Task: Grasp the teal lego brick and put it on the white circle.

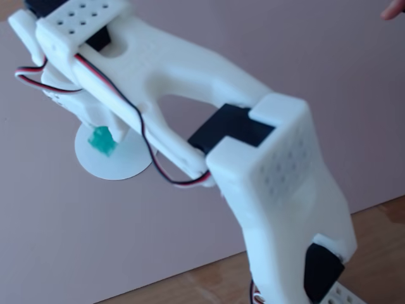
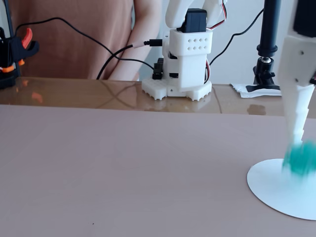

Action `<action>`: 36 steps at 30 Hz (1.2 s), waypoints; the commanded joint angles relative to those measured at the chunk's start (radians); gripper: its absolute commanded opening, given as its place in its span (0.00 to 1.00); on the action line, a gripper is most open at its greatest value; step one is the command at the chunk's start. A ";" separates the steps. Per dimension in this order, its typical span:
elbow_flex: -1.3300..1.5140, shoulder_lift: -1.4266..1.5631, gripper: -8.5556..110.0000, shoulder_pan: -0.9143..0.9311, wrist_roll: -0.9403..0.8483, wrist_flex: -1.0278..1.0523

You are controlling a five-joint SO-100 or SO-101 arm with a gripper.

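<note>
The teal lego brick (image 1: 101, 140) hangs at the tips of my gripper (image 1: 105, 131), just above the white circle (image 1: 123, 166) on the mauve mat. The jaws look shut on the brick, which is tilted. In the other fixed view the brick (image 2: 301, 160) is blurred under the white finger (image 2: 297, 111) of my gripper (image 2: 299, 148), over the left part of the white circle (image 2: 276, 190). The arm hides part of the disc and the grip itself in the fixed view from behind the arm.
The mauve mat (image 2: 123, 168) lies on a glossy wooden table (image 2: 74, 94). The arm's base (image 2: 177, 64) stands at the back with black cables. A black camera stand (image 2: 269, 44) is at back right, an orange clamp (image 2: 19, 47) at back left. A person sits behind.
</note>
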 commanded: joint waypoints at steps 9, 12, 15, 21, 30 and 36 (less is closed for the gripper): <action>-0.032 0.081 0.23 0.009 -0.009 0.026; -0.032 0.192 0.18 0.012 -0.003 0.043; -0.026 0.348 0.07 0.023 0.018 0.055; 0.138 0.710 0.07 0.094 0.015 0.009; 0.785 1.448 0.07 0.284 -0.103 -0.265; 1.078 1.798 0.07 0.325 -0.156 -0.333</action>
